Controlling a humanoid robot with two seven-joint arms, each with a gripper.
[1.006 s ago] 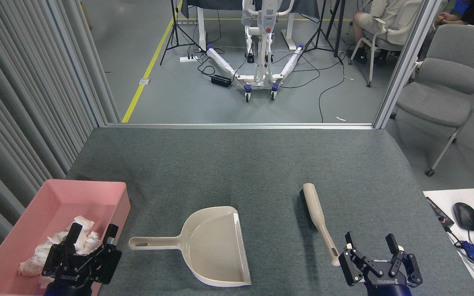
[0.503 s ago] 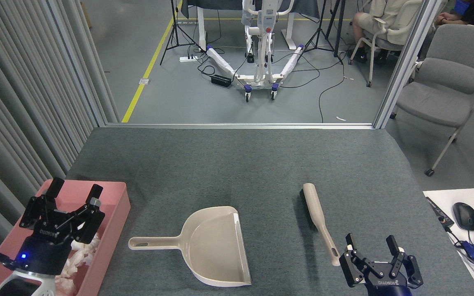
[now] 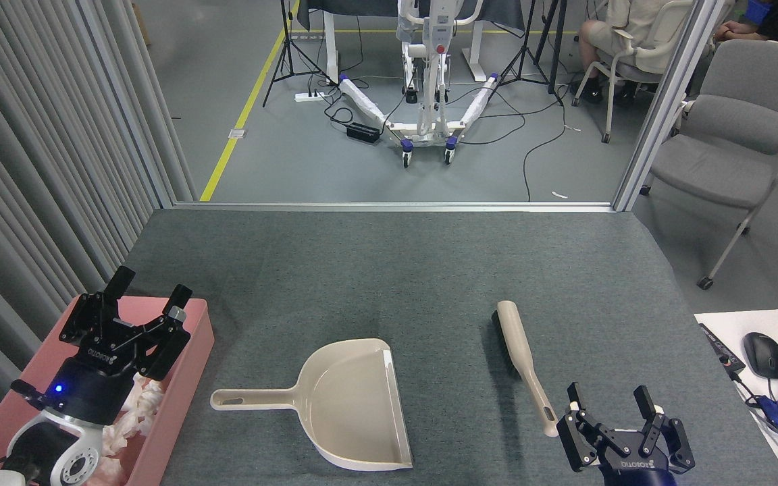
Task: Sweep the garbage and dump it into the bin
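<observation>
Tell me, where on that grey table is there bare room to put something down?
The whole far half of the table is bare, up to its metal edge. Another free strip lies between the dustpan and the brush. The left corner is crowded: the pink bin holds tissue, with the left gripper over it.

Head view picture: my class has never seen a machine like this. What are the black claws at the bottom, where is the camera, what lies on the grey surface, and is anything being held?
The camera sits in the robot's head, looking forward and down at a grey table. The black claws are the ends of its two arms: the left pincer is above the pink bin, the right pincer is low near the table's front edge. Both are open and hold nothing. White crumpled garbage lies in the bin, partly hidden by the arm. On the table lie a beige dustpan, empty, and a brush, apart from each other.
</observation>
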